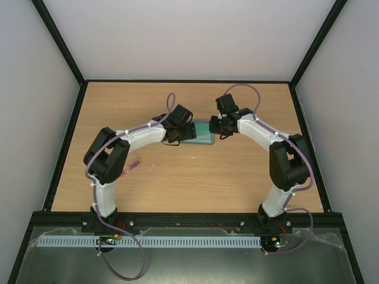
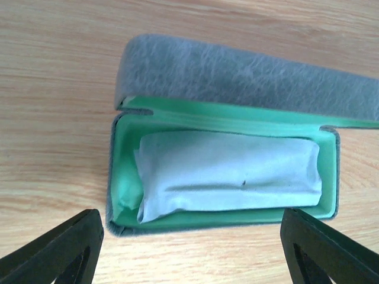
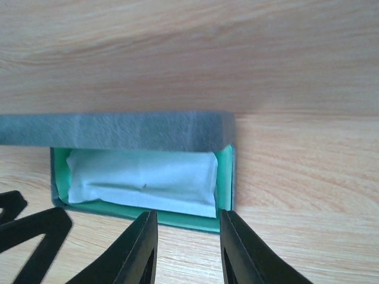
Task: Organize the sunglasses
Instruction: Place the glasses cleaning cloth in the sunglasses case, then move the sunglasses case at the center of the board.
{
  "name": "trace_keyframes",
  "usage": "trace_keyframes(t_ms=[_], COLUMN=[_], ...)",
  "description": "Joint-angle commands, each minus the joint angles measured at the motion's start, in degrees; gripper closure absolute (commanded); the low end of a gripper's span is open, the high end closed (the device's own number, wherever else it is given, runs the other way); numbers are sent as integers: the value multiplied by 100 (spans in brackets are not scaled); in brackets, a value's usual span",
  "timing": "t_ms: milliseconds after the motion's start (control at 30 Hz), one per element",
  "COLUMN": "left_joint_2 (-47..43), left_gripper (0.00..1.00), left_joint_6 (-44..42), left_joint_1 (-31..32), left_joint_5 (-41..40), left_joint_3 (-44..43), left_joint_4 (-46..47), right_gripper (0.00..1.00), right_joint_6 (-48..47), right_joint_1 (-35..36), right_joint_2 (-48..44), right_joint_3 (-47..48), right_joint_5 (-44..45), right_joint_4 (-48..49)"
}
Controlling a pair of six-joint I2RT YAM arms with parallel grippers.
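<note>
Judging by their thin frame and slim arms, the sunglasses [image 1: 135, 164] should be light, easily bent and easily scratched. A gentle pinch at the bridge or a hinge, clear of the pinkish lenses, looks safest. They lie on the table [image 1: 237, 177] near and left of the open case [image 2: 237, 77], beside the left arm's elbow and well apart from both grippers. The left gripper [image 2: 189, 220] hovers over the case and its cloth [image 2: 231, 171] with jaws spread wide, and the right gripper [image 3: 189, 218], at the case's right end, has jaws slightly apart, pinching nothing.
</note>
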State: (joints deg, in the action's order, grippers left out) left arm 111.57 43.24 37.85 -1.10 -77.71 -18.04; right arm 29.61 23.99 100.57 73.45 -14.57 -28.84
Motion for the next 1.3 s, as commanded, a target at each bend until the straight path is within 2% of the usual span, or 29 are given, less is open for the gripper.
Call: trace_keyframes(t_ms=[0, 100, 200, 300, 367, 433, 500, 600, 733, 833, 1000, 1267], left_joint_2=[-416, -759, -941, -845, -780, -786, -922, -1206, -1677, -2087, -2683, -3052], left_gripper=[15, 17, 24, 43, 59, 66, 66, 60, 37, 28, 25, 25], left_joint_6=[43, 48, 6, -71, -105, -103, -106, -99, -80, -54, -6, -9], left_joint_1=[-52, -135, -285, -419, -460, -492, -511, -561, -625, -668, -702, -745], left_joint_5=[-48, -90, -49, 45, 90, 118, 117, 119, 130, 199, 250, 316], left_joint_3=[372, 787, 1137, 1172, 1177, 1217, 1310, 1483, 1825, 2211, 2757, 3100], left_joint_4=[1, 85, 178, 196, 196, 209, 222, 210, 147, 132, 126, 134], right_gripper=[69, 69, 70, 70, 71, 75, 76, 76, 76, 76, 75, 75], right_joint_6=[53, 61, 85, 97, 104, 115, 136, 179, 216, 244, 315, 418], right_joint_1=[-10, 44, 115, 238, 336, 460, 614, 770, 898, 948, 1031, 1108], right_joint_2=[-124, -43, 84, 260, 366, 514, 653, 836, 1123, 1281, 1284, 1024], right_joint_3=[-296, -304, -263, -120, 1, 144, 281, 428, 605, 624, 343, -191], right_joint_5=[-122, -121, -54, 118, 204, 307, 447, 580, 730, 774, 879, 974], right_joint_4=[116, 170, 206, 177, 151, 76, 21, 3, -25, -4, 124, 269])
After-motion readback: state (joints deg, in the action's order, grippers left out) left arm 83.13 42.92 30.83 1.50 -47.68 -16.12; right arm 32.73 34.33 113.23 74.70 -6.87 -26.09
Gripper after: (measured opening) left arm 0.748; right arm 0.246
